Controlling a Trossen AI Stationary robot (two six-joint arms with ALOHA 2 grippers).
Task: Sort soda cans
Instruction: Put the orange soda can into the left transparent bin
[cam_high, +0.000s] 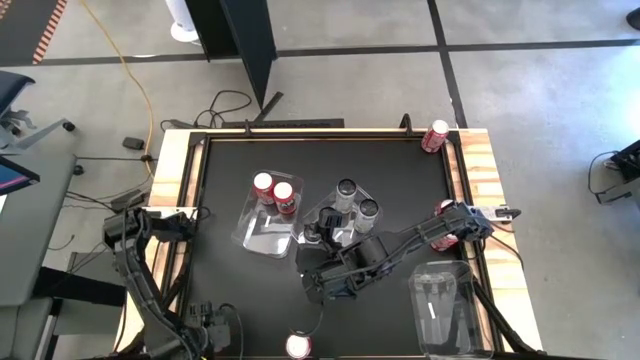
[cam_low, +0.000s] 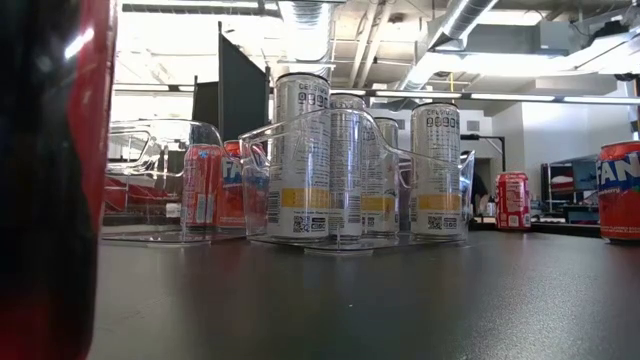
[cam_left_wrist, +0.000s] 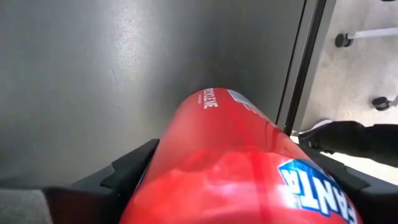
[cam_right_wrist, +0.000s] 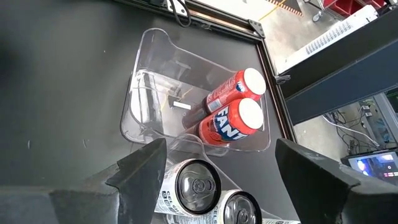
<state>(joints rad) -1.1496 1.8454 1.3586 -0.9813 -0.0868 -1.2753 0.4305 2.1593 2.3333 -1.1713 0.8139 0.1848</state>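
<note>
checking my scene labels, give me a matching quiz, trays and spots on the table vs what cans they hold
Places:
1. left clear tray
2. middle clear tray
3. front right tray
4. far right corner of the table

Contents:
a. silver cans
b. one red can
c. two red cans
d. no cans

Pairs: 1-c, 2-a, 3-d, 4-b
</note>
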